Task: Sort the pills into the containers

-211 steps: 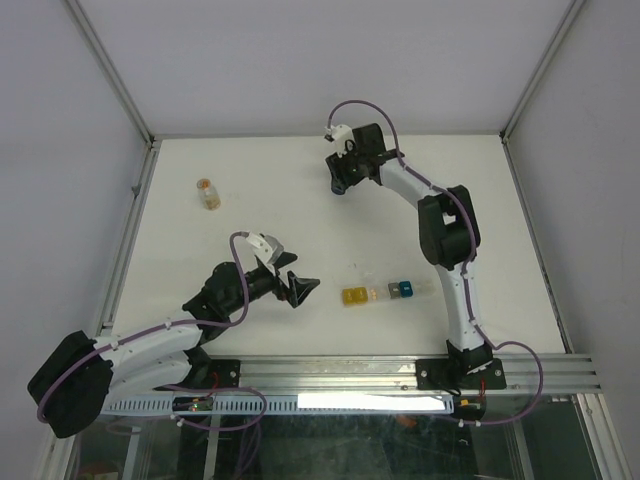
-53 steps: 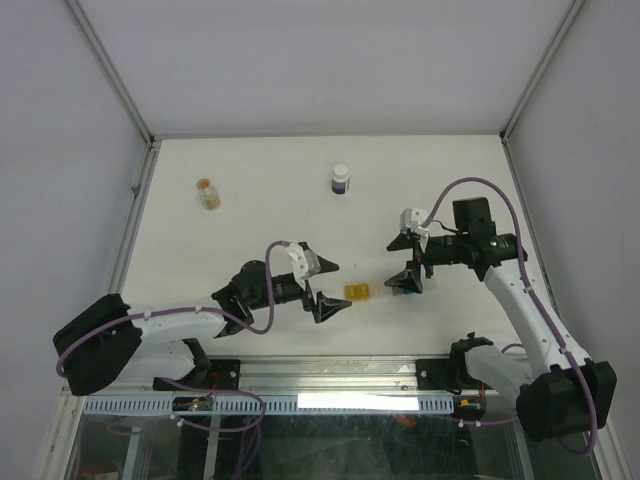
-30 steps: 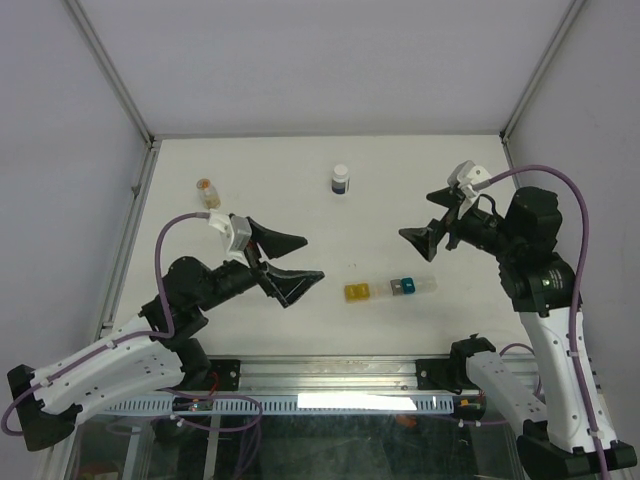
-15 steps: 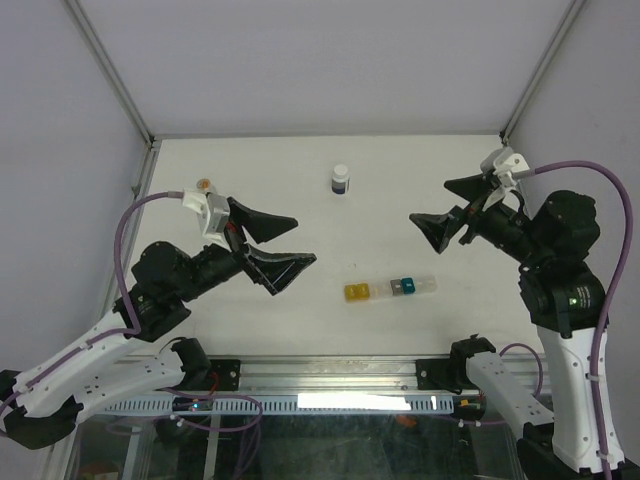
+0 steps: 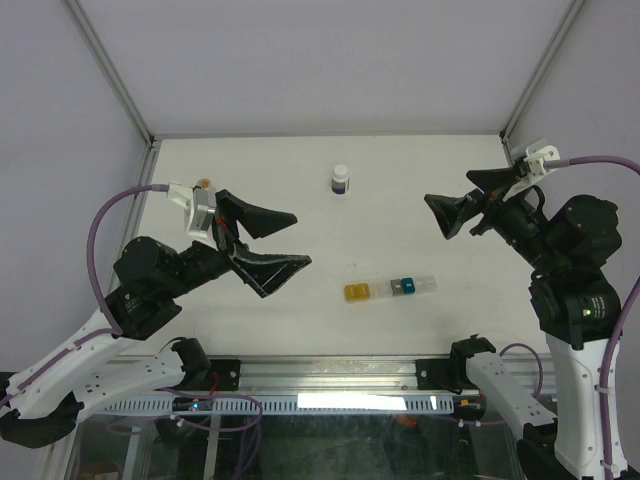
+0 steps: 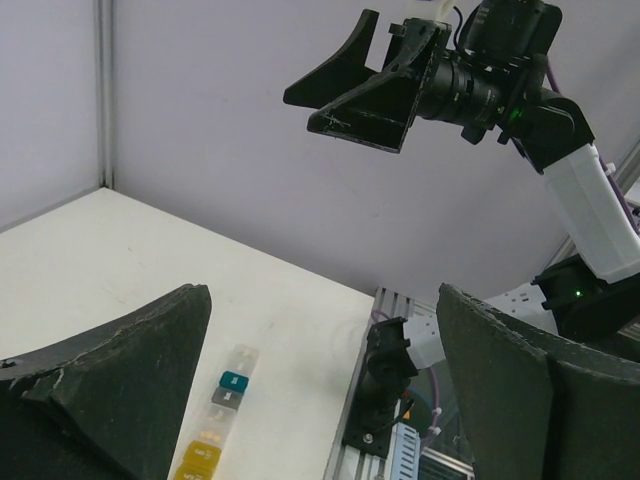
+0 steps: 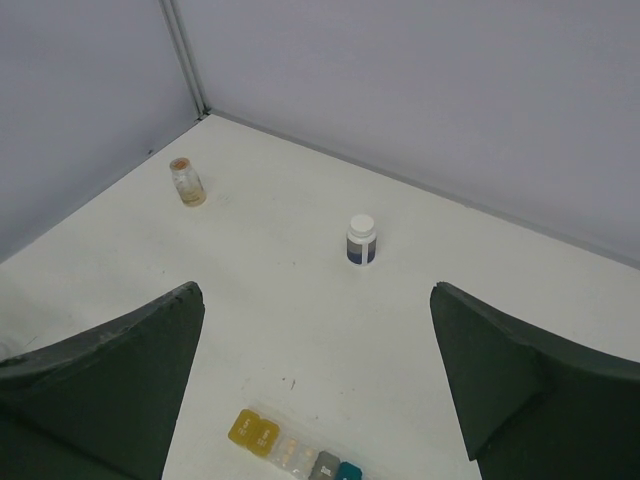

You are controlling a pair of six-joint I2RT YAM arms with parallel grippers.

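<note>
My left gripper (image 5: 300,238) and right gripper (image 5: 450,195) both gape wide, empty, up in the air. The containers (image 5: 390,288) lie flat between them, nearer me than the bottle (image 5: 341,180) — pills inside, perhaps.

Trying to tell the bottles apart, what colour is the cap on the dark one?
White. The cap shows best in the right wrist view.

Containers (image 5: 390,288) are seen as glossy transl. plastic, table (image 5: 280,175) as matt white, smooth, left gripper (image 5: 302,238) fingers (image 6: 110,370) as matt blk plastic, rough-edged.
</note>
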